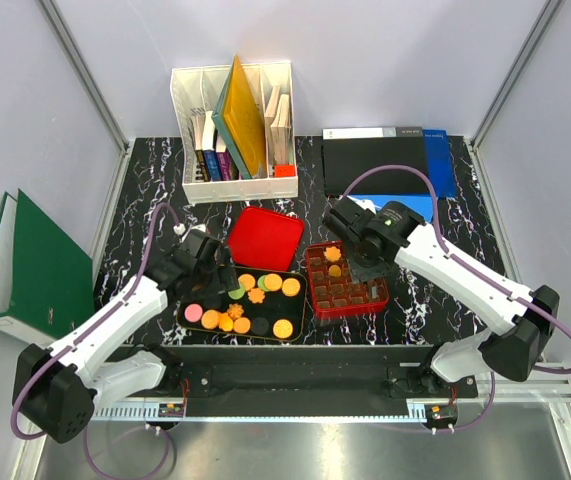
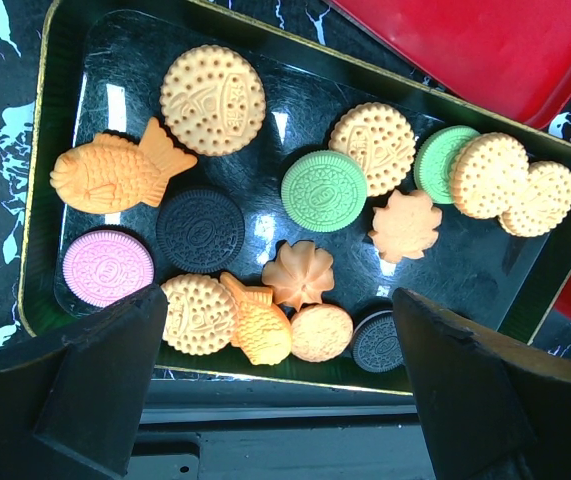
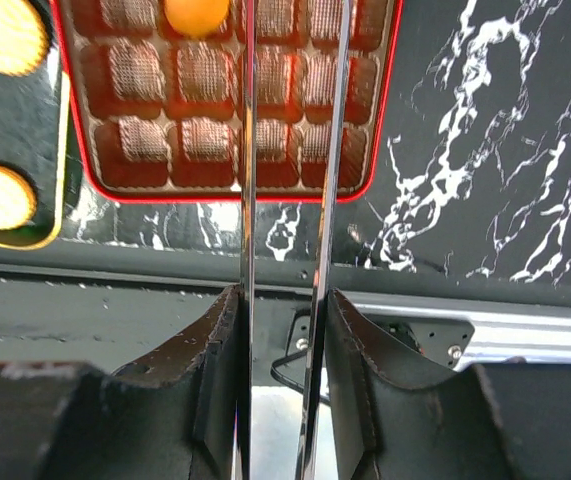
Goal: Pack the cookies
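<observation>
Left gripper (image 2: 280,350): jaws spread fully wide with nothing between them, hanging over the near edge of the black tray (image 2: 35,200).
Right gripper (image 3: 283,330): fingers pressed onto two thin metal blades (image 3: 248,150), which we take for tongs. The blades stand slightly apart, and their tips run out of view.
Cookies (image 2: 323,190): most lie flat on the tray, some touching or overlapping at its right end. At least one orange one (image 3: 197,12) already sits in the red tin (image 3: 135,140).
Handling: we judge them light, stiff and thin. Their embossed faces may slide on the glossy tray.
Where to hold: we would pinch across opposite rims. We would start with the pink round cookie (image 2: 212,98), which lies clear of its neighbours.
</observation>
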